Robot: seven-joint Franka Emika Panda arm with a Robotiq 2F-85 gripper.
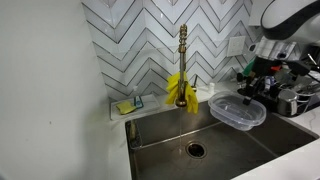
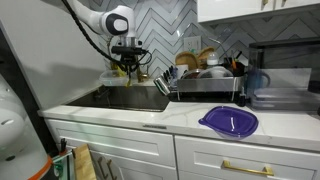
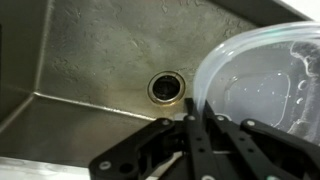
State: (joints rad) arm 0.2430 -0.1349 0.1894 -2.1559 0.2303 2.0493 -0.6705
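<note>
The gripper (image 3: 193, 118) was positioned above the sink (image 3: 90, 50), with its fingers pressed together on the rim of the clear plastic container (image 3: 265, 80), pinching it at the near edge. In the wrist view the container occupied the right side of the frame, open side up, with the drain (image 3: 166, 87) visible just beside its left edge and lower down in the basin. In an exterior view the container (image 1: 238, 113) hung under the gripper (image 1: 248, 95) over the right part of the sink (image 1: 160, 135), clear of the basin floor. The brass faucet (image 1: 183, 45) stood at the back wall, with yellow rubber gloves draped over it, well apart from the container. A sponge (image 1: 127, 106) lay on the ledge at the back left corner. In an exterior view a purple lid (image 2: 229, 122) rested on the counter (image 2: 150, 118), in front of the loaded dish rack (image 2: 205, 85)
</note>
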